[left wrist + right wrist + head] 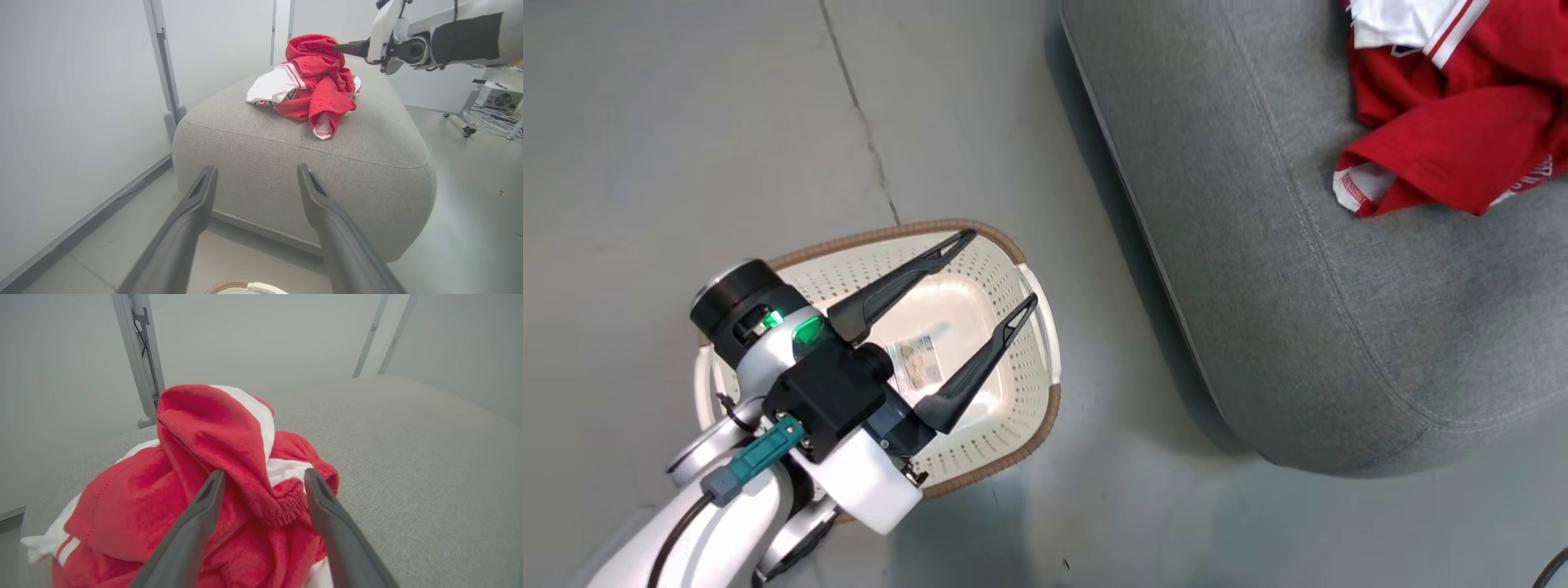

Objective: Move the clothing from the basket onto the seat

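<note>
The red and white clothing [1445, 131] lies in a crumpled pile on the grey seat [1298, 286]. The white basket [1029, 392] stands on the floor left of the seat, with just a label on its bottom. My left gripper [1002, 266] hangs open above the basket, nothing between its fingers. In the left wrist view it [257, 168] points at the seat [286, 163] and the clothing [318, 81], with the basket rim [233, 283] below. My right gripper [264, 473] is open, its fingers on either side of a raised red fold of clothing [204, 457] on the seat [408, 437].
A crack [866, 122] runs across the grey floor behind the basket. White wall panels with metal posts [163, 61] stand close behind the seat. A wheeled stand with a box and cables [498, 98] sits beyond the seat's far side.
</note>
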### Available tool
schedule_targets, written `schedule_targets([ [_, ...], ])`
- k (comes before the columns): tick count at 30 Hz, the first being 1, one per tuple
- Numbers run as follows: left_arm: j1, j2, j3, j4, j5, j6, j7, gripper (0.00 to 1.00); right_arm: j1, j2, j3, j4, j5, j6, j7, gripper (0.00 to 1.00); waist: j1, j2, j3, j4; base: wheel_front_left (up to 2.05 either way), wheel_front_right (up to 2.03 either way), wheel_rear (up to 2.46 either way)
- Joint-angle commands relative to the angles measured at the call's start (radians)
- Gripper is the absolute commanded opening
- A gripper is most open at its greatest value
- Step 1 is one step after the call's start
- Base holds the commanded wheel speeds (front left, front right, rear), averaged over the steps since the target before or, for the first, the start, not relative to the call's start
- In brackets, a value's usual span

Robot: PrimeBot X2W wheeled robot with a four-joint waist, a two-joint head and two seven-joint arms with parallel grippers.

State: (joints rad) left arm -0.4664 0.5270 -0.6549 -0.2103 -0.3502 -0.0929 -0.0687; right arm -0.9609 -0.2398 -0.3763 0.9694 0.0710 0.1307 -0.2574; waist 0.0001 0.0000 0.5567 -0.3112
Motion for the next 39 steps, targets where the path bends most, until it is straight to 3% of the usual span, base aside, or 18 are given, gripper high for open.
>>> schedule_targets([
  [1,0.018,-0.005,0.003,0.012,-0.009,0.011,-0.010,1.00,0.032,0.005,0.008,-0.014,-0.006,0.000,-0.010,1.00,-0.0001,0.0000,-0.053,0.023,0.00,0.00,0.00],
  [4,0.044,-0.032,0.008,0.047,-0.029,0.034,-0.038,1.00,0.100,0.014,0.020,-0.070,-0.020,0.000,-0.010,1.00,-0.0001,0.0000,-0.107,0.052,0.00,0.00,0.00],
  [13,0.150,-0.088,0.052,0.145,-0.107,0.115,-0.113,1.00,0.351,0.124,0.067,-0.361,-0.028,0.000,-0.004,1.00,-0.0001,0.0000,-0.239,0.142,0.00,0.00,0.00],
  [24,0.234,-0.159,0.118,0.253,-0.182,0.178,-0.176,1.00,0.632,0.186,0.211,-0.728,-0.017,0.000,0.117,1.00,-0.0001,0.0000,-0.361,0.288,0.00,0.00,0.00],
  [32,0.285,-0.181,0.177,0.294,-0.205,0.216,-0.190,1.00,0.755,0.186,0.318,-0.837,0.060,0.000,0.170,1.00,-0.0001,0.0000,-0.425,0.348,0.00,0.00,0.00],
  [39,0.344,-0.191,0.254,0.319,-0.222,0.241,-0.195,1.00,0.843,0.186,0.352,-0.881,0.100,0.000,0.191,1.00,-0.0001,0.0000,-0.481,0.385,0.00,0.00,0.00],
])
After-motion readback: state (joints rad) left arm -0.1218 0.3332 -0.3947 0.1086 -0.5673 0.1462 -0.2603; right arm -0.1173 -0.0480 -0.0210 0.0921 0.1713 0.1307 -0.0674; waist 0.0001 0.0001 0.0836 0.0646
